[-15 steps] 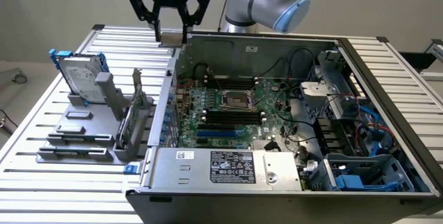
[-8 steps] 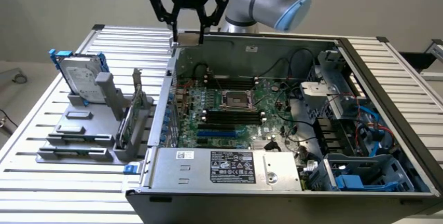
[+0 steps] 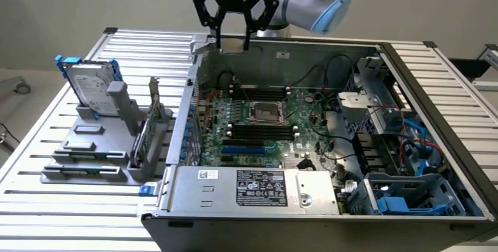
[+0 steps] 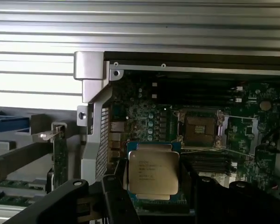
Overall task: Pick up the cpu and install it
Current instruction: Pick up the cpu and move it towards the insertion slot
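The cpu (image 4: 154, 172) is held clamped in the gripper (image 3: 232, 46) above the case (image 3: 304, 59) at its far left corner; pins in the socket (image 3: 265, 111) could be bent by a misaligned lowering.

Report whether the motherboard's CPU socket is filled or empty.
Empty: the socket shows a bare dark centre inside its frame, while the gripper holds the cpu.

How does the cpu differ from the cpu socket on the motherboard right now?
The cpu shows a silvery lid with printed text; the cpu socket is a dark, empty recess in a metal frame. The cpu is held in the gripper above the computer case corner; the socket lies flat on the green motherboard inside. Both are square.
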Available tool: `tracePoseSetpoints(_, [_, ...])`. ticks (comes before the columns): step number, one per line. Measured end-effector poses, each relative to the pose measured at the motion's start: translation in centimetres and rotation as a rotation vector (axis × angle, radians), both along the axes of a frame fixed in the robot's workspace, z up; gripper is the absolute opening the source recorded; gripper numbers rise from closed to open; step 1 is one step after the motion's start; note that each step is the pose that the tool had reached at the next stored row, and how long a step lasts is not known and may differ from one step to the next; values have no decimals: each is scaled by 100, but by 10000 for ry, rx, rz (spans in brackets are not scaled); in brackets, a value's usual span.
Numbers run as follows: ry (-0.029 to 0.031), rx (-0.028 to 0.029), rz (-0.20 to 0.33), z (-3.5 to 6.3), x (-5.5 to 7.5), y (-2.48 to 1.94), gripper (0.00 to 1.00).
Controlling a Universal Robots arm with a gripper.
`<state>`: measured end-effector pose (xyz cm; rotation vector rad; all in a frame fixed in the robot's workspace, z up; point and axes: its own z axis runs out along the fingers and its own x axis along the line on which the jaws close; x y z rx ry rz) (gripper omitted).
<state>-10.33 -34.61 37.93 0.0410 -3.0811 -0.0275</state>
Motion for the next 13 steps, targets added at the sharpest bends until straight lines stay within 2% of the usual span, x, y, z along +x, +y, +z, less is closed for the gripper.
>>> tracePoseSetpoints(13, [0, 0, 0, -213, 591, 164, 55])
